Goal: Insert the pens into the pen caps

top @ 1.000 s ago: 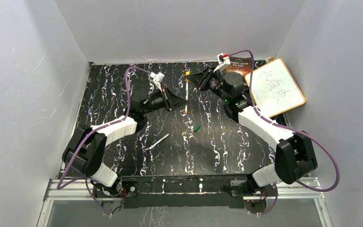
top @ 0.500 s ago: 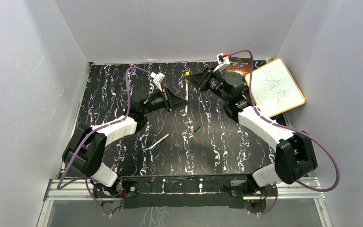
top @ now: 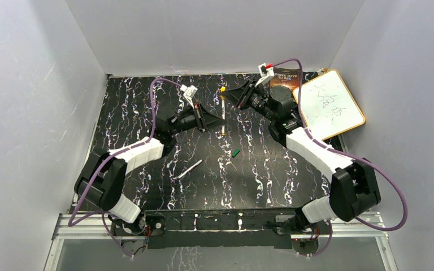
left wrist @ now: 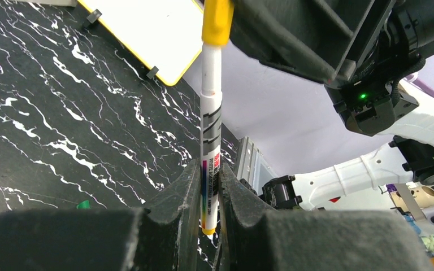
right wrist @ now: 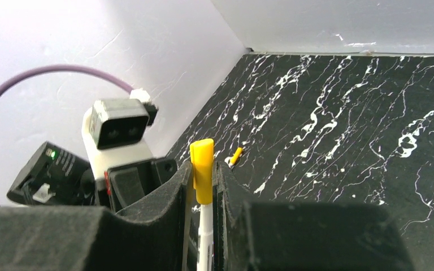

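Now, white pen [left wrist: 211, 113], yellow cap [right wrist: 203, 161] on top, upper ctr: L claw [left wrist: 210, 175] clamped on barrel, R claw [right wrist: 203, 172] pinching cap.

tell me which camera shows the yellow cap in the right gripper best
The right wrist view: the yellow cap sits close and whole in the right gripper, atop the pen. The left wrist view cuts off its top. The top external view shows only a tiny yellow speck.
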### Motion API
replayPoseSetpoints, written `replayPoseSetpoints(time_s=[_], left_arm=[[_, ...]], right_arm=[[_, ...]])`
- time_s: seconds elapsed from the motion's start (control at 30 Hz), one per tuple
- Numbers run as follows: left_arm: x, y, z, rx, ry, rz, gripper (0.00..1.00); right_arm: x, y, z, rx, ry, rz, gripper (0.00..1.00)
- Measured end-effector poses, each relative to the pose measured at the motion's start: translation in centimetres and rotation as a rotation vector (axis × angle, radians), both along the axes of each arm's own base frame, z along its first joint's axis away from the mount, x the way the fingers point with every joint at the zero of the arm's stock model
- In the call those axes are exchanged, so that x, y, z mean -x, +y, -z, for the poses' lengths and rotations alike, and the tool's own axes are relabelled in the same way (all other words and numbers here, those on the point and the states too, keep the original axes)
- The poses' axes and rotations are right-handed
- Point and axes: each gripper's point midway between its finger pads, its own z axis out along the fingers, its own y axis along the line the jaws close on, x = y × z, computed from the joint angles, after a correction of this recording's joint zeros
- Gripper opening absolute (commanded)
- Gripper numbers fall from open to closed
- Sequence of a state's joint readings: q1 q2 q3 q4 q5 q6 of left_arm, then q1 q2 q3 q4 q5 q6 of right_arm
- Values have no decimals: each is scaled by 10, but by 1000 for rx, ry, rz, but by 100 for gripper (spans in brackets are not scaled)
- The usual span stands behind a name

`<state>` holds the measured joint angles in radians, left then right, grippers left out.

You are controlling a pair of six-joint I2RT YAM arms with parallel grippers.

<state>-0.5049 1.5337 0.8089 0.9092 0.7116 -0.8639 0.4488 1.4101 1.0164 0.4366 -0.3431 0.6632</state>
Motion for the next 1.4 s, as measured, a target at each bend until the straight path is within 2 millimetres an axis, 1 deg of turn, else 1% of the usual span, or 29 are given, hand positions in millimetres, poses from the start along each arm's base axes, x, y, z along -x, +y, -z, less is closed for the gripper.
replayPoseSetpoints(time_s=[0.17,0.3,0.63,0.93,1.0,1.07,1.13,1.17,1.23,1.4], left_arm=[[-7,5,-10,10,-23,-2,0],[-4,5,-9,-1,-25,32,0],[-7,7,-8,-48,-57,67,0],[-22,10,-16,-51,-78,83,0],[-37,13,-26,-36,-98,36,0],[-53,20,-42,-15,-137,-11,0],[-62,26,-55,2,-176,-39,0],[-64,29,-60,9,-194,-43,0],[-63,30,-65,16,-215,-37,0],[-54,27,-63,7,-234,17,0]], right_arm=[[10,0,5,29,-1,-28,0],[14,-3,7,47,-7,-25,0],[15,-5,7,61,-14,-23,0],[17,-17,5,50,-52,14,0],[25,-14,17,68,-30,-21,0],[34,-9,37,94,15,-61,0],[42,-6,52,119,57,-89,0],[43,-5,57,127,70,-95,0],[44,-6,59,135,76,-97,0],[46,-7,58,148,64,-96,0]])
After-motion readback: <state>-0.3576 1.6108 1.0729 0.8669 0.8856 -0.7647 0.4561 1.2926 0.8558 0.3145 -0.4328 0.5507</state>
